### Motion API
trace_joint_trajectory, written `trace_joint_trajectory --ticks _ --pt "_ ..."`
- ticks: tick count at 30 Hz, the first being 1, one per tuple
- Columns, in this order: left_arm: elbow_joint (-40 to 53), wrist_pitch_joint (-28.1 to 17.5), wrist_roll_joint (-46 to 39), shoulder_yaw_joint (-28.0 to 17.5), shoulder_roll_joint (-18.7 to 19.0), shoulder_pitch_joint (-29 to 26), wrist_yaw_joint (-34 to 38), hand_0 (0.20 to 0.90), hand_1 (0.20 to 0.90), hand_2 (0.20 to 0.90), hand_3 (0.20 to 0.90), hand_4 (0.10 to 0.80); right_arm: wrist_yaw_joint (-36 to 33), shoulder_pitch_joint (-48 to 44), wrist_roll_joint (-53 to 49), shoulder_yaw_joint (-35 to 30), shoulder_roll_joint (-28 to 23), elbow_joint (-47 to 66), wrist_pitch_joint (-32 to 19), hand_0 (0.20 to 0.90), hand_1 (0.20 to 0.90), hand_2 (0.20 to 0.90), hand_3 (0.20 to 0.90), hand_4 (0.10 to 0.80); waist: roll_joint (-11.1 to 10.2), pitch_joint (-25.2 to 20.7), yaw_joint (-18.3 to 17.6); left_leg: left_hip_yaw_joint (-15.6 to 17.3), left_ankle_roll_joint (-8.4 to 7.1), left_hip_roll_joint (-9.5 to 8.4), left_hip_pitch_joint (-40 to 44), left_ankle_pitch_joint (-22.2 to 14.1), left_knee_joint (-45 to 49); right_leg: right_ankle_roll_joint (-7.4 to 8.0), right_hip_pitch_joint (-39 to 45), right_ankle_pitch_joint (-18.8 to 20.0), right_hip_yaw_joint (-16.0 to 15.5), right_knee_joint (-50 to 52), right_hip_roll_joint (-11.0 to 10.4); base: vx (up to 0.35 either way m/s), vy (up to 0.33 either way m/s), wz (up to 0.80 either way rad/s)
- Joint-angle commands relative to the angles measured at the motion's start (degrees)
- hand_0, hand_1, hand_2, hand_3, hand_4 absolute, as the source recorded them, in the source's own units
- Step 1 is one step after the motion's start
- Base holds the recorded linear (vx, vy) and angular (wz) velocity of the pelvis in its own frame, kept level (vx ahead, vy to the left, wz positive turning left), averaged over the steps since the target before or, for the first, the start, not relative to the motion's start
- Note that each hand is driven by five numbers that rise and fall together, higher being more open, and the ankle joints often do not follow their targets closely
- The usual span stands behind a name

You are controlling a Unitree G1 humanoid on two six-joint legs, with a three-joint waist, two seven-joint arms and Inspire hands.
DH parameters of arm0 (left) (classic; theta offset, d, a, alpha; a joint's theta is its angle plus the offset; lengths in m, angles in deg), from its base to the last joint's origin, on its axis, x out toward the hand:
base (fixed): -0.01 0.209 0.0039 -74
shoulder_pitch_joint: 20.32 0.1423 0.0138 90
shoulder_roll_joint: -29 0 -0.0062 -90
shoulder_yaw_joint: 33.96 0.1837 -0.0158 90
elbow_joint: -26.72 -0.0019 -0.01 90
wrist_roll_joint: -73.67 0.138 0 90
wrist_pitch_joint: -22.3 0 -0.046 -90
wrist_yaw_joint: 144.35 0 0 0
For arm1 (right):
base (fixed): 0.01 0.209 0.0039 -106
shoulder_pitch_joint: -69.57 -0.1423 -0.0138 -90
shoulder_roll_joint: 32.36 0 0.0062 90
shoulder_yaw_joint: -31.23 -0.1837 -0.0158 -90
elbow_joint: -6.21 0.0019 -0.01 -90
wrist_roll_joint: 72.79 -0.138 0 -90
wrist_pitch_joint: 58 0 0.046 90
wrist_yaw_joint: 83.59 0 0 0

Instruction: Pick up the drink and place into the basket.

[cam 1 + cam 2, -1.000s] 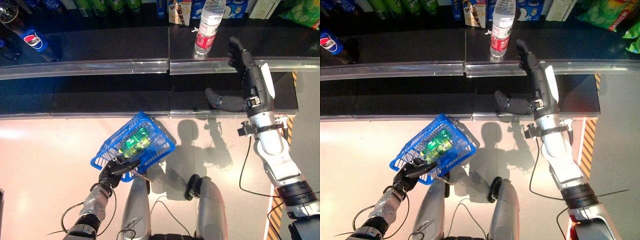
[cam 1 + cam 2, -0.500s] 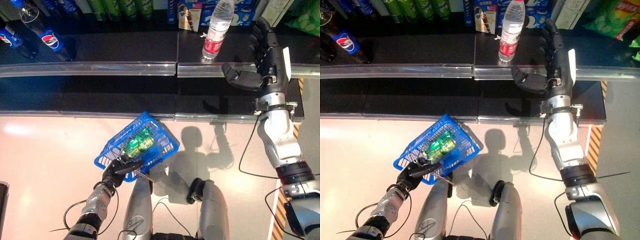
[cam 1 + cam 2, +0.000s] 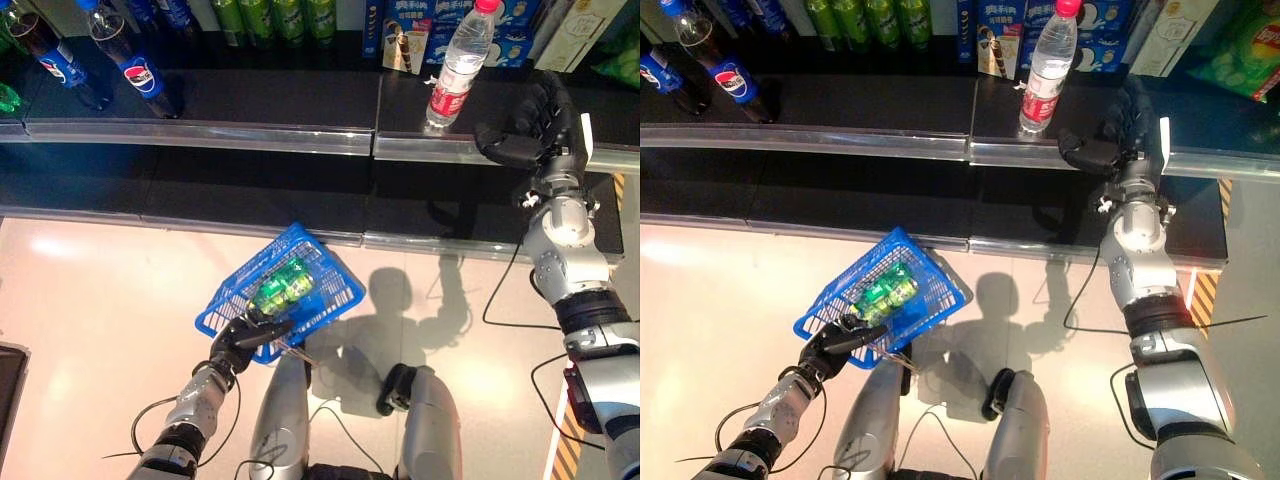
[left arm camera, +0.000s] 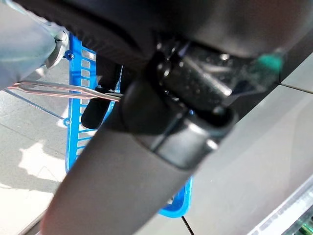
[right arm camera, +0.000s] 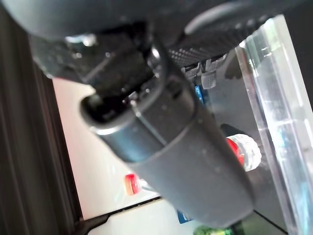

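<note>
Holding the blue basket [image 3: 285, 295] low over a pale, glossy floor [image 3: 90, 300], the left hand [image 3: 243, 338] has its fingers curled round the basket's near rim and wire handle. A green bottle [image 3: 281, 288] lies on its side inside the basket. Beyond the floor runs a dark shelf front, then a black shelf [image 3: 280, 95] edged by a clear rail [image 3: 200, 135]. On that shelf the drink, a clear water bottle [image 3: 457, 66] with a red cap and red label, stands upright. The right hand [image 3: 525, 125] sits just to its right, thumb pointing toward the bottle, fingers open and holding nothing; a gap shows between hand and bottle. Further left on the shelf stand cola bottles [image 3: 135, 65], and behind them a row of green bottles [image 3: 275, 18], boxes [image 3: 405, 40] and green snack bags [image 3: 1250, 50] at the far right.

Compared with a second ago, the whole view has tipped upward, showing more of the shelf's back row. The right hand has moved forward and slightly down and turned toward the bottle. Basket and left-hand grip are unchanged.
</note>
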Motion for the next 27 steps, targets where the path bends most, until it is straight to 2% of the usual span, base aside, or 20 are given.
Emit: trace_joint_trajectory --ticks 1,18,27 --pt "4.07 2.14 2.6 6.79 5.79 10.82 -2.26 0.3 0.3 0.3 0.2 0.1 1.12 -11.27 -2.8 0.77 -3.74 0.73 -3.09 0.9 0.9 0.9 0.9 0.8 0.18 -0.99 2.98 0.34 5.29 -4.23 -3.6 -2.31 10.65 1.18 3.5 11.2 2.14 -11.96 1.51 0.0 0.0 0.0" --pt "5.49 2.38 1.24 8.46 6.69 9.34 -1.38 0.3 0.3 0.3 0.2 0.1 -0.19 -21.23 0.6 7.68 -3.69 -4.57 0.05 0.9 0.9 0.9 0.9 0.8 0.06 -0.99 4.81 -0.11 6.08 -5.35 -5.13 -3.9 9.25 1.74 1.13 11.8 1.55 -12.24 1.24 -0.007 -0.001 0.01" --pt "5.91 2.15 0.34 9.14 6.83 8.27 -0.62 0.3 0.3 0.3 0.2 0.1 -1.25 -24.7 2.35 9.91 -2.25 -5.92 0.54 0.9 0.9 0.9 0.9 0.8 0.2 -0.99 5.53 -0.25 6.33 -5.37 -5.46 -4.45 7.3 2.13 -0.21 12.03 1.11 -12.34 0.69 -0.032 0.004 0.08"
